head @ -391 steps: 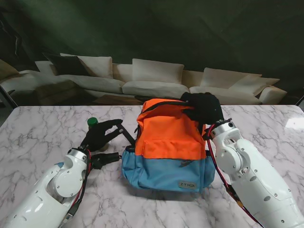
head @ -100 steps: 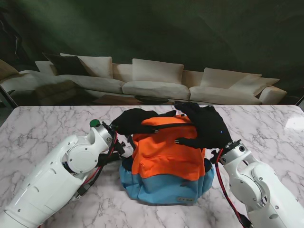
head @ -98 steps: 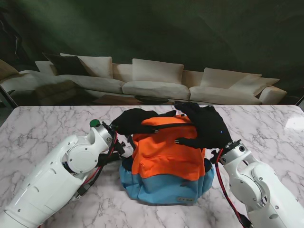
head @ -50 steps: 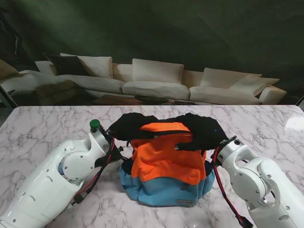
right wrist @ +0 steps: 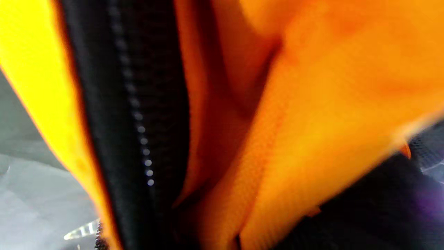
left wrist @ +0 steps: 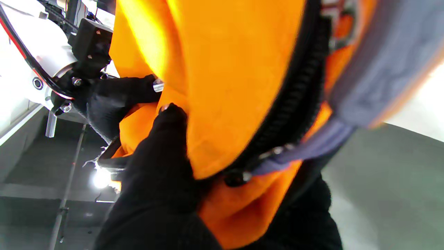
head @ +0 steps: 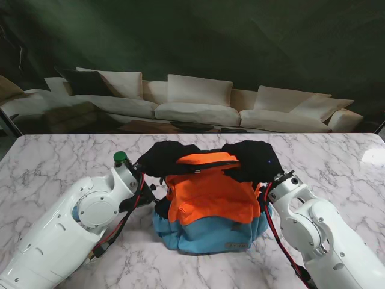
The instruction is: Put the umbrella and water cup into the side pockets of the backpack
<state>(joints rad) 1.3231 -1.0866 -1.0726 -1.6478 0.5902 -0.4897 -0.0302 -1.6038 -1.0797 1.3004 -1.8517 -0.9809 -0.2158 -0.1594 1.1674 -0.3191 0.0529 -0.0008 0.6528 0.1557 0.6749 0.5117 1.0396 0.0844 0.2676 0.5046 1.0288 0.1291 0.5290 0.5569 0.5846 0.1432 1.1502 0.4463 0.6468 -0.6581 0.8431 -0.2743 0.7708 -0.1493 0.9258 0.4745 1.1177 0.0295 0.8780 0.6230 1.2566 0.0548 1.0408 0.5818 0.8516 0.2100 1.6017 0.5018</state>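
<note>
The orange-and-blue fabric backpack (head: 207,208) stands upright at the centre of the white marble-patterned desk (head: 54,165). Its upper body is orange with a black zipper; the lower band is blue and carries a small label. The black-gloved left hand (head: 162,159) grips the backpack's top left corner, fingers (left wrist: 163,152) closed on the orange fabric. The black-gloved right hand (head: 252,161) clamps the top right corner. A green-capped object (head: 120,158) shows just beside the left arm; its body is hidden.
</note>
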